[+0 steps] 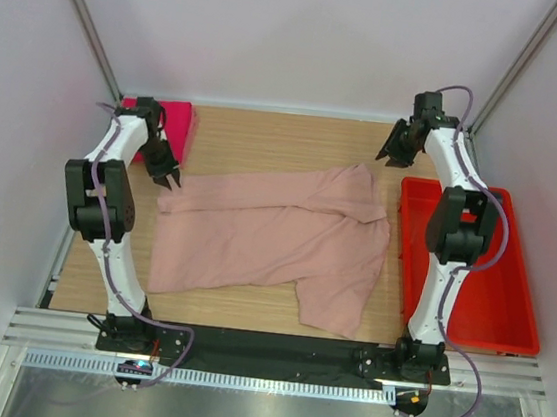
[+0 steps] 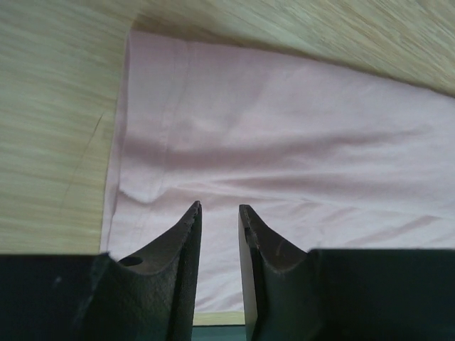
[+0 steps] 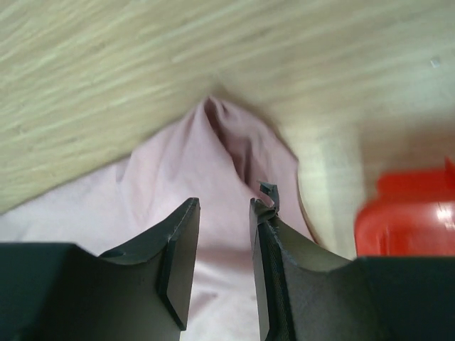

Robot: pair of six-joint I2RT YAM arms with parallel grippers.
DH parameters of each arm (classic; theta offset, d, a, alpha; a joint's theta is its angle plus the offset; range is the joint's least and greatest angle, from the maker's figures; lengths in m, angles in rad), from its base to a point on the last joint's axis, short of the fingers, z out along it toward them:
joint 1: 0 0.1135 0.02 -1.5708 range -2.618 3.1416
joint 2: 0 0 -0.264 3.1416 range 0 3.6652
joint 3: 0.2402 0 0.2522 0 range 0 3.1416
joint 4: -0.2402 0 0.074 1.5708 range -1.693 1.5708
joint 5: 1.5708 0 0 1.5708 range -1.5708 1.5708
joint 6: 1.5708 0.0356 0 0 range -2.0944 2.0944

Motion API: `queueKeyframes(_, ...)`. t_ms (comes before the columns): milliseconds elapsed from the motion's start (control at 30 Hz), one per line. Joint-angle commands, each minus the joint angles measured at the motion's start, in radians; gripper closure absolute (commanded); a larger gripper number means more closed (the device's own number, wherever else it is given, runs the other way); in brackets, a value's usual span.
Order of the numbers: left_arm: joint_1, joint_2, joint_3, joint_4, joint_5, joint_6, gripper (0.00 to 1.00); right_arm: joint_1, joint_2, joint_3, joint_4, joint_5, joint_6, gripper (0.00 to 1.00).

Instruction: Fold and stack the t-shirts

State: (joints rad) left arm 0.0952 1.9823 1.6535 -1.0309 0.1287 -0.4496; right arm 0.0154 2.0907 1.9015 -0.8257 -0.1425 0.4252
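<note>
A pale pink t-shirt lies spread and creased across the middle of the wooden table, with a sleeve folded over its far right part. A folded magenta t-shirt rests at the far left corner, partly hidden by my left arm. My left gripper hovers at the pale shirt's far left corner, and in the left wrist view it is open with only cloth beneath. My right gripper hangs beyond the shirt's far right tip. It is open over that tip, holding nothing.
A red plastic bin stands along the right edge of the table and shows blurred in the right wrist view. White walls close in the back and both sides. Bare wood lies beyond the pale shirt.
</note>
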Motion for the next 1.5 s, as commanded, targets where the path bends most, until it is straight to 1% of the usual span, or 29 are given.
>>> queueKeyframes(0, 0.009, 0.062, -0.003, 0.072, 0.029, -0.017, 0.72, -0.003, 0.110, 0.100, 0.016, -0.049, -0.005, 0.59)
queueKeyframes(100, 0.008, 0.093, -0.027, 0.100, 0.023, -0.017, 0.73, 0.000, 0.156, 0.125, 0.042, -0.078, -0.017, 0.58)
queueKeyframes(200, 0.008, 0.105, -0.067, 0.124, -0.014, -0.006, 0.72, 0.003, 0.184, 0.123, 0.068, -0.092, -0.017, 0.56)
queueKeyframes(300, 0.009, 0.127, -0.075, 0.120, -0.029, 0.002, 0.73, 0.008, 0.198, 0.120, 0.074, -0.120, -0.009, 0.56)
queueKeyframes(367, 0.009, 0.131, -0.083, 0.127, -0.041, 0.006, 0.73, 0.014, 0.192, 0.105, 0.074, -0.112, -0.016, 0.56)
queueKeyframes(433, 0.009, 0.130, -0.096, 0.138, -0.060, 0.002, 0.72, 0.015, 0.163, 0.047, 0.118, -0.101, -0.013, 0.56)
queueKeyframes(533, 0.009, 0.157, -0.066, 0.111, -0.057, -0.001, 0.72, 0.014, 0.163, 0.059, 0.108, -0.092, -0.025, 0.56)
queueKeyframes(600, 0.008, 0.167, -0.063, 0.104, -0.084, 0.003, 0.72, 0.014, 0.152, 0.054, 0.118, -0.095, -0.025, 0.56)
queueKeyframes(700, 0.011, 0.171, -0.080, 0.114, -0.084, 0.002, 0.72, 0.015, 0.138, 0.018, 0.180, -0.141, -0.013, 0.56)
queueKeyframes(800, 0.011, 0.187, -0.078, 0.111, -0.092, 0.002, 0.73, 0.015, 0.172, 0.065, 0.168, -0.157, -0.006, 0.57)
queueKeyframes(900, 0.027, 0.190, -0.104, 0.117, -0.107, -0.003, 0.72, 0.018, 0.180, 0.051, 0.206, -0.161, 0.036, 0.56)
queueKeyframes(967, 0.050, 0.207, -0.101, 0.100, -0.101, -0.006, 0.74, 0.020, 0.221, 0.073, 0.201, -0.172, 0.049, 0.57)
queueKeyframes(1200, 0.092, 0.185, -0.118, 0.108, -0.118, 0.000, 0.74, 0.032, 0.296, 0.087, 0.243, -0.155, 0.098, 0.62)
queueKeyframes(1333, 0.093, 0.171, -0.135, 0.112, -0.123, 0.000, 0.74, 0.032, 0.339, 0.119, 0.270, -0.154, 0.124, 0.71)
queueKeyframes(1367, 0.094, 0.167, -0.135, 0.115, -0.123, 0.002, 0.74, 0.032, 0.344, 0.123, 0.281, -0.175, 0.129, 0.73)
queueKeyframes(1400, 0.094, 0.167, -0.135, 0.115, -0.123, 0.002, 0.74, 0.032, 0.347, 0.133, 0.292, -0.180, 0.135, 0.86)
queueKeyframes(1433, 0.094, 0.167, -0.135, 0.115, -0.121, -0.001, 0.74, 0.031, 0.351, 0.142, 0.295, -0.177, 0.135, 0.92)
queueKeyframes(1467, 0.094, 0.165, -0.135, 0.117, -0.121, -0.003, 0.74, 0.031, 0.353, 0.154, 0.287, -0.136, 0.132, 0.98)
